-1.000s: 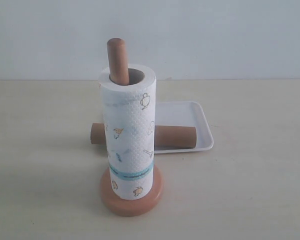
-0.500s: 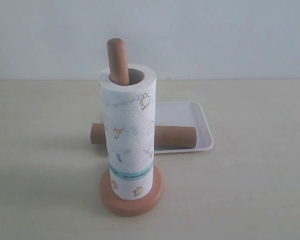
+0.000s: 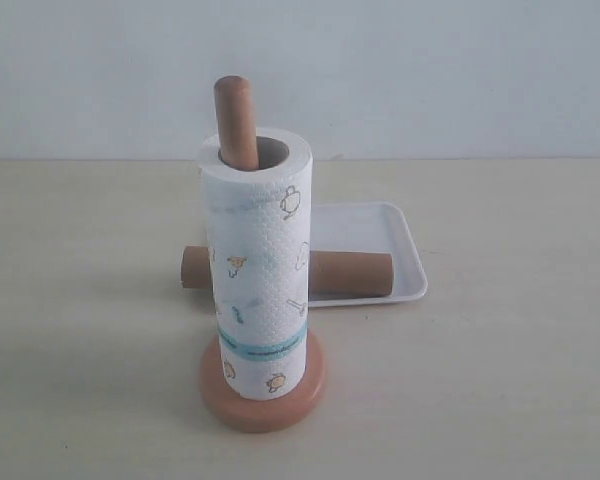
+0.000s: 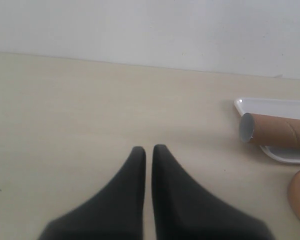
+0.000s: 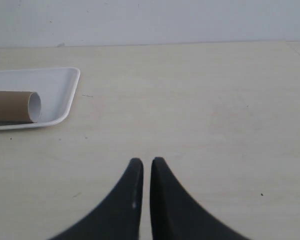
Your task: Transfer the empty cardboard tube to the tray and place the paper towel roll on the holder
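The thick white printed paper towel roll (image 3: 257, 265) sits upright on the reddish-brown wooden holder (image 3: 265, 408), teal band down near the round base, rounded post top poking out. Just behind it, the plain brown cardboard tube (image 3: 352, 273) lies on its side in the shallow white rectangular tray (image 3: 365, 228), one end overhanging the rim.

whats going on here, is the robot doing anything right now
Nothing is being handled at this moment. The paper towel roll stands upright on the holder, with the wooden post poking out of its top. The empty cardboard tube lies on its side across the tray, one end sticking out past the rim. The left gripper and right gripper are both closed, empty and over bare table, touching none of these. Both parts of the job look done.
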You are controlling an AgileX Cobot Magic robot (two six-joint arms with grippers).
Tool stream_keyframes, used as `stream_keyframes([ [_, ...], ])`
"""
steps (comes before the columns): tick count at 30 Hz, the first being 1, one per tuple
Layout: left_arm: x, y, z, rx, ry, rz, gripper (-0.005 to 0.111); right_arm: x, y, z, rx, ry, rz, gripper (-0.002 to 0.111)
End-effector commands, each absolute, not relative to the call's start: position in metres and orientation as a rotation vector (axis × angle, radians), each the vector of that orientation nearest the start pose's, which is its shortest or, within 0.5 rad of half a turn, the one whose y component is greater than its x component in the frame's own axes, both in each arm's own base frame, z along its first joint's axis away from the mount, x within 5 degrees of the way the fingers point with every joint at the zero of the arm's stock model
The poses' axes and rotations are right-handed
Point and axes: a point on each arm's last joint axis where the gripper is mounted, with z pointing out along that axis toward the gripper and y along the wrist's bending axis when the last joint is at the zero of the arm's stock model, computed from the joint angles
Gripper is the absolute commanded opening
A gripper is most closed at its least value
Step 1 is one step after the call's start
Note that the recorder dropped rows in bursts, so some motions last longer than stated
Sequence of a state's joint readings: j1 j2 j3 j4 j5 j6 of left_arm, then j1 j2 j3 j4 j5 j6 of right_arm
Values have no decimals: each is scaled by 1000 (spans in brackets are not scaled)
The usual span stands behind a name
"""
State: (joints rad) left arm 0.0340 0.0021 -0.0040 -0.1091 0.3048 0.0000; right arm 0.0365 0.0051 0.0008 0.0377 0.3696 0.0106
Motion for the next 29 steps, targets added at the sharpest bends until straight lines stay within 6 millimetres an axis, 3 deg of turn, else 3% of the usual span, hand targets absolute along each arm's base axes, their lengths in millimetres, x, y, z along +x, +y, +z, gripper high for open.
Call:
stream_keyframes([
  [1,55,-1,187,-108,1770,-82,4,53,3,180,6,1850,68,5],
  [29,55,-1,187,-108,1770,-82,4,53,3,180,18,1850,77,5],
])
